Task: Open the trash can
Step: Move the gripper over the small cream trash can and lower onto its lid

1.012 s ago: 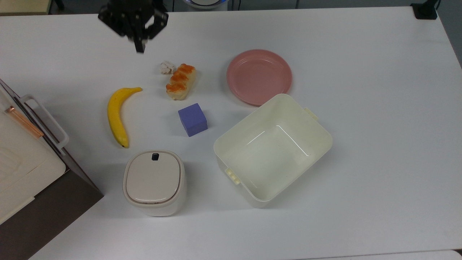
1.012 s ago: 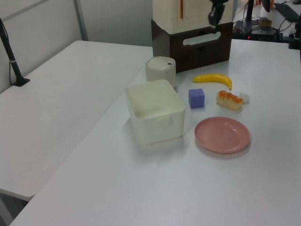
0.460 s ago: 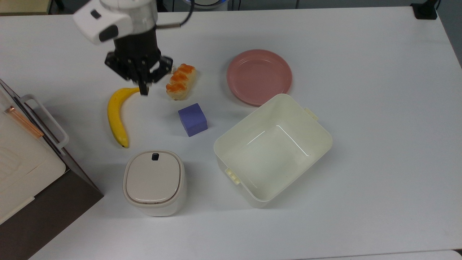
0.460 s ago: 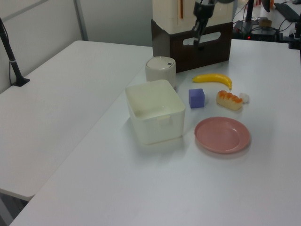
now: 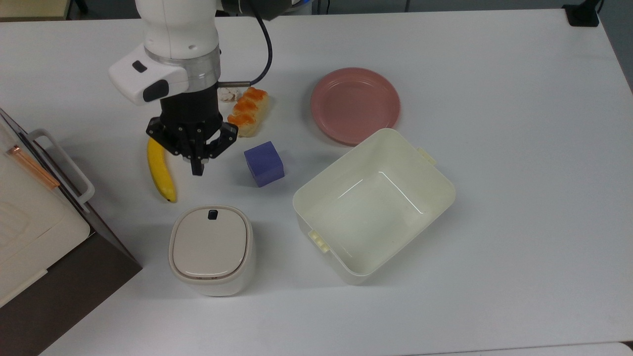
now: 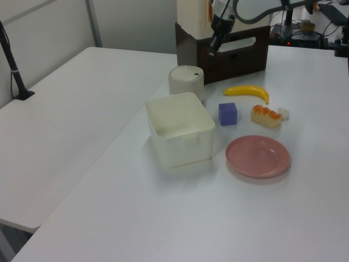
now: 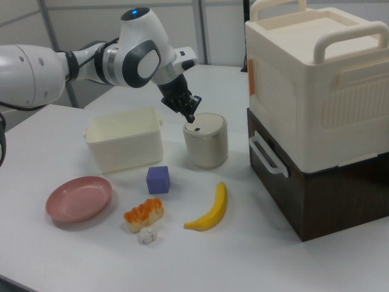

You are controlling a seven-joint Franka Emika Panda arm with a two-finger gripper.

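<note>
The trash can [image 5: 211, 249] is a small cream-white rounded-square bin standing near the top view's lower left, also seen in the left view [image 6: 186, 80] and right view [image 7: 206, 140]. Its beige lid lies flat and shut, with a small dark button [image 5: 212, 214] at the lid's far edge. My gripper [image 5: 197, 170] hangs pointing down, shut with nothing held. It is above the table between the banana and the purple cube, short of the lid's button. In the right view my gripper [image 7: 191, 117] shows at the lid's left rim, near the button.
A banana [image 5: 159, 168] lies partly under the arm. A purple cube [image 5: 264, 163], a bread piece [image 5: 248, 112], a crumpled paper ball [image 5: 227, 94] and a pink plate [image 5: 355, 105] lie nearby. The large lidless tub [image 5: 373, 202] stands right of the bin. A cream-and-brown cabinet [image 5: 29, 222] stands at the top view's left.
The arm has come from the table's far edge toward the trash can, passing over the banana's tip. The fingers stayed shut; the lid has not moved.
</note>
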